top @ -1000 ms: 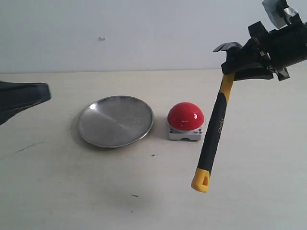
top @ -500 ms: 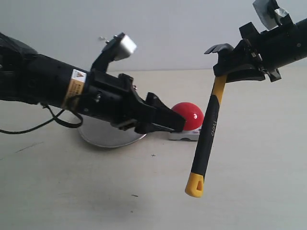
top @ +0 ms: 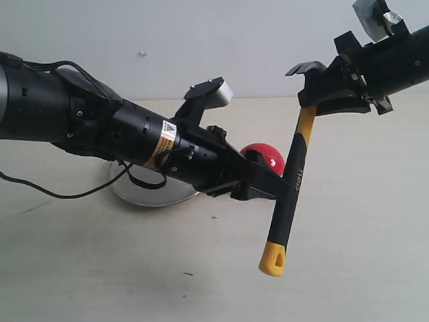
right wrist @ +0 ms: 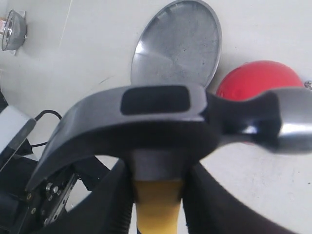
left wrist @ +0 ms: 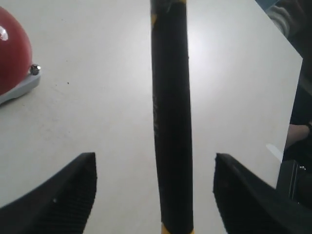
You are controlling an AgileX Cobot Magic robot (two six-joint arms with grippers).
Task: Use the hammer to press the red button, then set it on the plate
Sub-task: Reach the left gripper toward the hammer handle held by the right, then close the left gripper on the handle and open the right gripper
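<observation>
My right gripper point(top: 332, 94) is shut on the hammer point(top: 289, 184) just under its dark head and holds it in the air, with the yellow looped end hanging low and tilted left. In the right wrist view its fingers point(right wrist: 112, 204) clamp the yellow neck below the hammer head point(right wrist: 156, 109). My left gripper point(top: 270, 182) reaches across from the left and stands open around the black grip. In the left wrist view the hammer handle point(left wrist: 170, 122) runs between the spread fingers point(left wrist: 63, 195) without touching them. The red button point(top: 271, 156) is partly hidden behind the left gripper. The plate point(top: 144, 192) lies mostly under the left arm.
The left arm's black cable point(top: 47, 192) trails over the table at the left. In the left wrist view the table edge point(left wrist: 287, 92) runs well to the right of the hammer. The plate point(right wrist: 180, 44) and the red button point(right wrist: 253, 78) lie beyond the hammer head in the right wrist view.
My left arm has swung in from the left edge, across the plate, to the hammer handle, and its jaws have opened. The hammer has shifted slightly left with the right gripper.
</observation>
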